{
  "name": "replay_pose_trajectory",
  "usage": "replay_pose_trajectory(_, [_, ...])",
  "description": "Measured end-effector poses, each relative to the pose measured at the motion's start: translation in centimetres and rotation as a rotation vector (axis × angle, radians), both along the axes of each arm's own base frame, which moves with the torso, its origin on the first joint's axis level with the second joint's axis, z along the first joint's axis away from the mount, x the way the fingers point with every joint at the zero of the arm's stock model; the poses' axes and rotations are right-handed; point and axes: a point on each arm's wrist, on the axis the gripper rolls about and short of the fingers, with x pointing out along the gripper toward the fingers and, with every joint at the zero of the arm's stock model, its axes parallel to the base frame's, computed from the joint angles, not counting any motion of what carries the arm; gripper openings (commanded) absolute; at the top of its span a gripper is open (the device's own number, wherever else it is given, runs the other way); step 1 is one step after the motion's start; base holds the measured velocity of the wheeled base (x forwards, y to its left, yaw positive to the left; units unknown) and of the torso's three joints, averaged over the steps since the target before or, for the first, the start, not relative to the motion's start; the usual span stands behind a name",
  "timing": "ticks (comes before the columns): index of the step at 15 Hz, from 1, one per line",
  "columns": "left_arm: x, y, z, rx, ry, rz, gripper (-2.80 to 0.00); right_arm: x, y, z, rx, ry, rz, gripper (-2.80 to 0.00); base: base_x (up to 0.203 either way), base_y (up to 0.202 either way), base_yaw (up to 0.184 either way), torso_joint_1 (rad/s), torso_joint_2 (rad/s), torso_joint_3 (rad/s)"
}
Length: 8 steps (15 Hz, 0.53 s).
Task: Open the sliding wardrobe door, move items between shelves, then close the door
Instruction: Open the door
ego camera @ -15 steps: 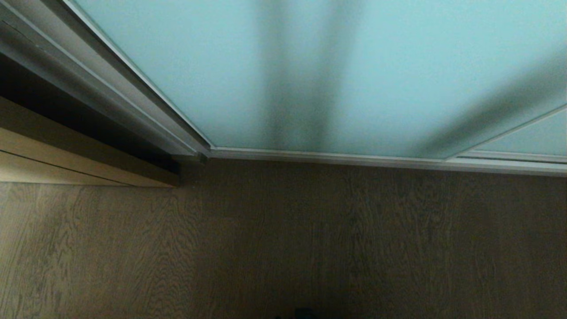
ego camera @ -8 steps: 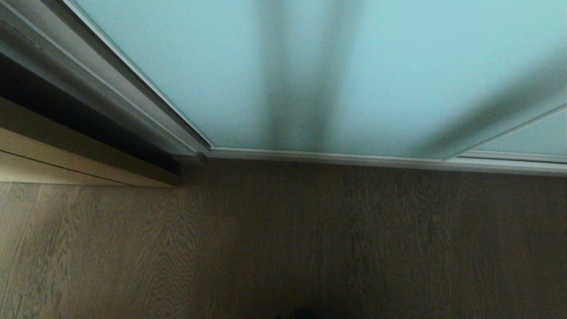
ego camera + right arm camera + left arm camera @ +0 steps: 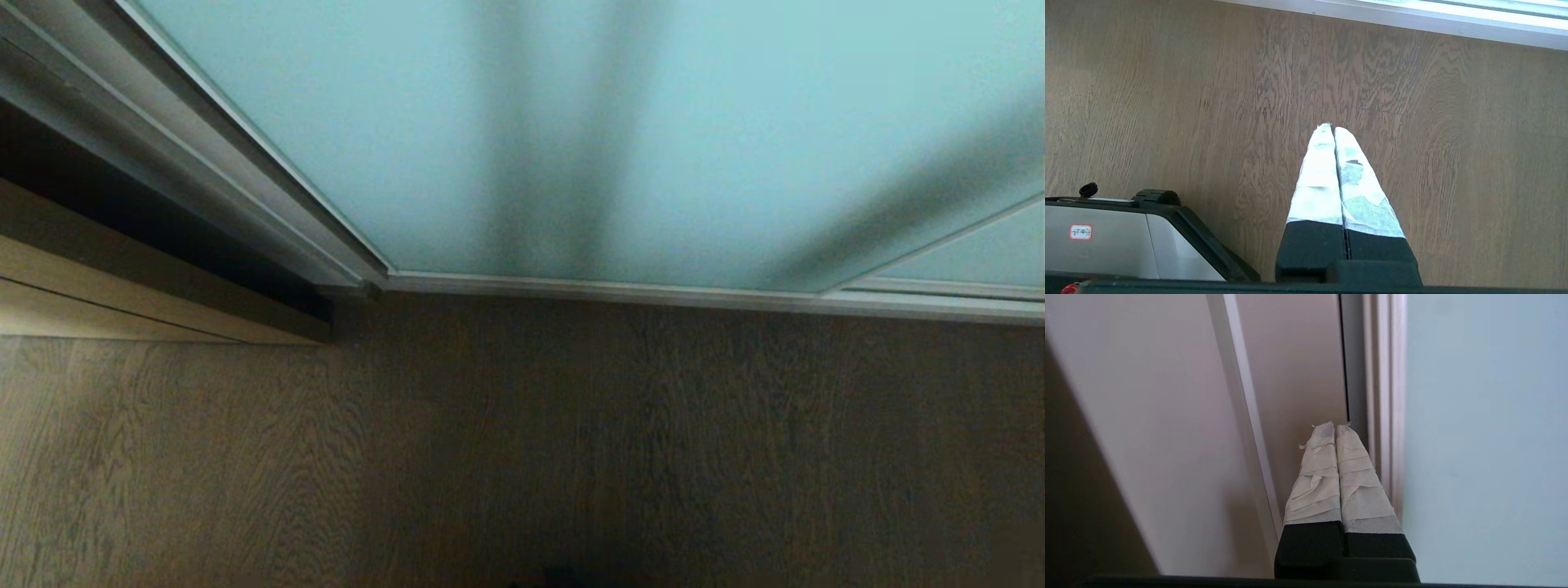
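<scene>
The sliding wardrobe door (image 3: 653, 122) is a frosted pale turquoise panel in a slim silver frame, and it stands closed over the wooden floor. In the left wrist view my left gripper (image 3: 1335, 425) is shut and empty. Its taped tips sit close to the dark seam beside the door's silver frame (image 3: 1384, 375), with the frosted glass (image 3: 1486, 437) on one side. My right gripper (image 3: 1330, 126) is shut with nothing in it and hangs parked above the floor. The items and the shelves are hidden behind the door. Neither arm shows in the head view.
A tan wood-grain panel (image 3: 122, 302) juts out at the left, with a dark gap behind it. A second frosted panel (image 3: 980, 253) overlaps at the right. The door's bottom rail (image 3: 612, 287) meets the wooden floor (image 3: 571, 449). My own base (image 3: 1126, 237) lies beside the right gripper.
</scene>
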Motion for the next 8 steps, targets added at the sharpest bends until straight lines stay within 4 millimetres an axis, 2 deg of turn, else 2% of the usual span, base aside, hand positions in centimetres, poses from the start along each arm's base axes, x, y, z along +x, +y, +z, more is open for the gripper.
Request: replay_pose_trajectory(8, [2.7,-0.3,0.0,-0.012,0.028,-0.033,-2.8,0.0,0.0,0.0,0.0,0.0,0.0,-2.8,0.0,0.0,0.0,0.0,0.0,0.0])
